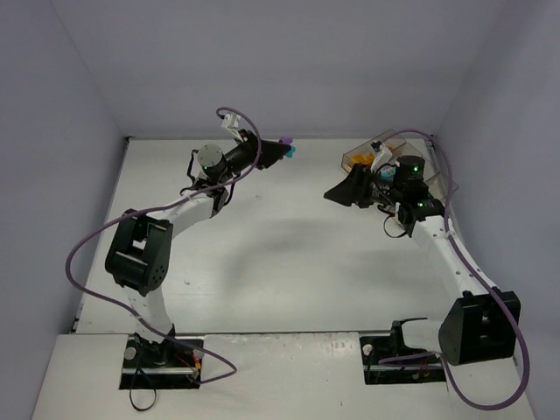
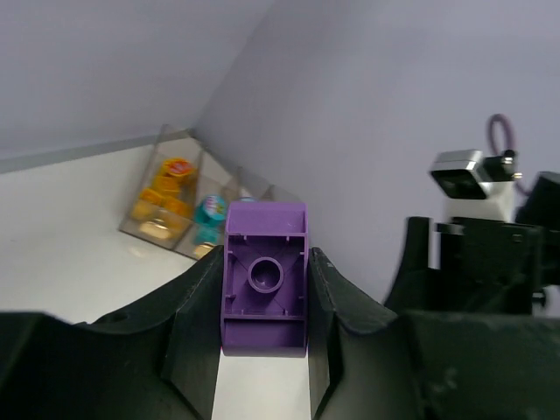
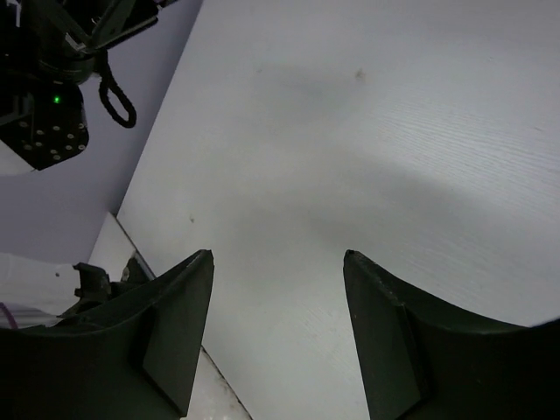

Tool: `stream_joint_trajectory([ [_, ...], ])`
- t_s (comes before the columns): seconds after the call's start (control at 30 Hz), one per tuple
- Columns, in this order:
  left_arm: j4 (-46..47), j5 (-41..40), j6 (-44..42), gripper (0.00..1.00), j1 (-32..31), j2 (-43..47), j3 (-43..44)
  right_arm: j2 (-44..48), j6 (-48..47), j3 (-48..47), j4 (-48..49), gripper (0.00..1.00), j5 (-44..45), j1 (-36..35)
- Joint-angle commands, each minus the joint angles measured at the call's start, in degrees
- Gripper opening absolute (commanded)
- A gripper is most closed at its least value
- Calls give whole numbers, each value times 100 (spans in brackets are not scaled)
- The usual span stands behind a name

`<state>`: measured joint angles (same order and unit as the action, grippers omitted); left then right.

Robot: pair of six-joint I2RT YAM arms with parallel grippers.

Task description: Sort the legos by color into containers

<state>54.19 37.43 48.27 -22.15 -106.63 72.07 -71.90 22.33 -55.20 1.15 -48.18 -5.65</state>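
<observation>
**Transport step.** Your left gripper was clamped on a purple brick, apparently lifted, close to the back wall and well apart from the bins. Your right gripper stood open and empty beside the bins. Next, you needed to cross open table rightward, to pass the brick to that arm.

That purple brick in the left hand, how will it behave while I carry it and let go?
The purple brick looks rigid, hollow plastic, so probably light and unlikely to deform. Its smooth sides, pinched between the fingers, might slip or twist. Dropped into the bins, it may bounce.
</observation>
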Motion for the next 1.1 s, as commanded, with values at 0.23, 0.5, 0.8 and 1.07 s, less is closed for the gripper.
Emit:
stream_joint_trajectory([
  [0.23,997,396,1124,11,18,1592,-1028,-579,570,-808,2291,59,-1202,-393],
  [0.5,645,484,921,11,18,2128,-1187,-1256,1028,-1379,3207,60,-1562,-902],
  [0.8,311,572,719,11,0,2410,-1160,-1608,1142,-1959,3691,60,-1826,-1298],
  [1.07,206,643,613,11,-8,2621,-1169,-1705,1186,-2083,3814,58,-1809,-1448],
])
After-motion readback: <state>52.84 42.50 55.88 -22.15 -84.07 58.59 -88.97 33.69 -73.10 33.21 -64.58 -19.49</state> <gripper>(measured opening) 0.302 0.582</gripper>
